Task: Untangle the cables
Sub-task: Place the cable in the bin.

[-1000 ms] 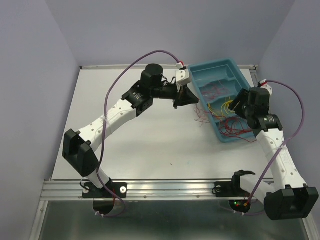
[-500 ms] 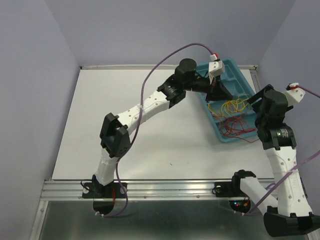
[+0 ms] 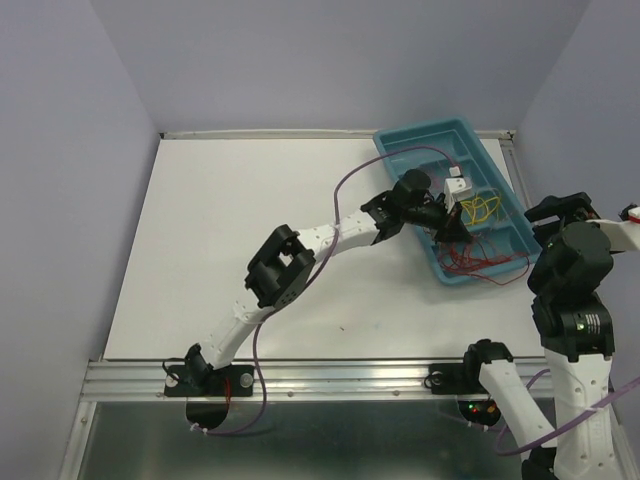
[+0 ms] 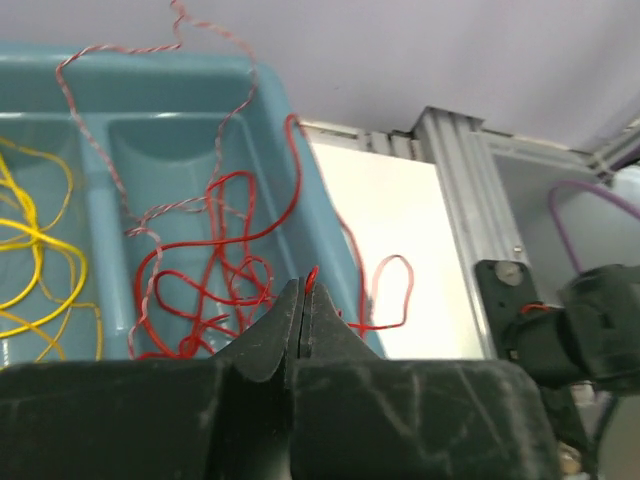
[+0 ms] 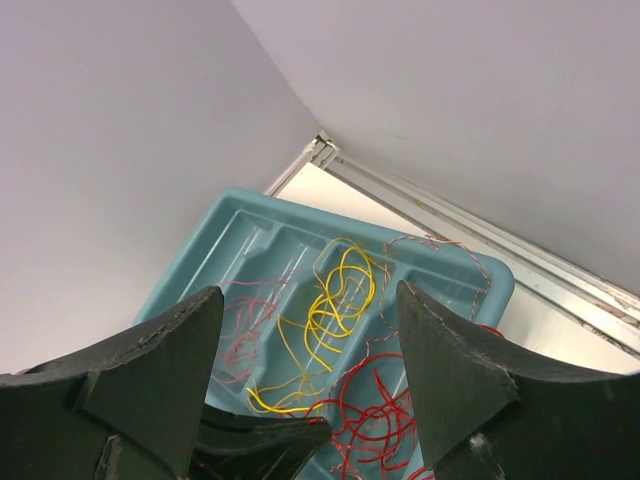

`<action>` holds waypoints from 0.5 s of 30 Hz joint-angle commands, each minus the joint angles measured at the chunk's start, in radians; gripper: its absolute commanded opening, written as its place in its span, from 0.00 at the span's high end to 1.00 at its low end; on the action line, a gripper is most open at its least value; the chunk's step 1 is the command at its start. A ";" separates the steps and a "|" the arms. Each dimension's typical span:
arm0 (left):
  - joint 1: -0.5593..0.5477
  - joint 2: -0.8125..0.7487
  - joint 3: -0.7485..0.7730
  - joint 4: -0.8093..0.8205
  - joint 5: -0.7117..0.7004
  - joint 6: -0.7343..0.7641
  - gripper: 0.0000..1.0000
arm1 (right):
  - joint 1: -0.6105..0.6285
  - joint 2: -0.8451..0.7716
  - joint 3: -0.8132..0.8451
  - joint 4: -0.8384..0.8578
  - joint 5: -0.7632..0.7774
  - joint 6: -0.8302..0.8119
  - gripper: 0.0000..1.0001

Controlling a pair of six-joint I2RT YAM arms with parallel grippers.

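One red strand [image 4: 310, 273] is pinched in the closed left gripper [image 4: 302, 300] at the tray's [image 4: 150, 85] near end. The right gripper [image 5: 305, 300] is held above the tray, jaws spread. Cables [image 3: 483, 209] are piled inside the tray. If pulled hard, knots could be tightened or the tray dragged.

place: robotics lab test cell | you see a white desk [image 3: 250, 220] boxed in by plain lilac walls [image 3: 60, 150] | left arm [image 3: 300, 245] and right arm [image 3: 575, 320] bolted to aluminium rail [image 3: 330, 375] at near edge
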 commanded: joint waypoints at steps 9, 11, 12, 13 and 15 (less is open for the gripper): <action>-0.026 -0.025 0.049 -0.067 -0.117 0.180 0.31 | -0.007 0.179 -0.018 -0.126 -0.110 0.044 0.13; -0.028 -0.062 0.035 -0.066 -0.112 0.187 0.25 | -0.008 0.191 -0.042 -0.124 -0.125 0.062 0.12; -0.028 -0.073 0.026 -0.066 -0.112 0.189 0.23 | -0.007 0.194 -0.052 -0.127 -0.134 0.064 0.12; -0.029 -0.083 0.020 -0.066 -0.112 0.190 0.22 | -0.008 0.199 -0.066 -0.129 -0.150 0.065 0.12; -0.029 -0.108 0.008 -0.066 -0.118 0.187 0.19 | -0.007 0.199 -0.117 -0.136 -0.147 0.085 0.12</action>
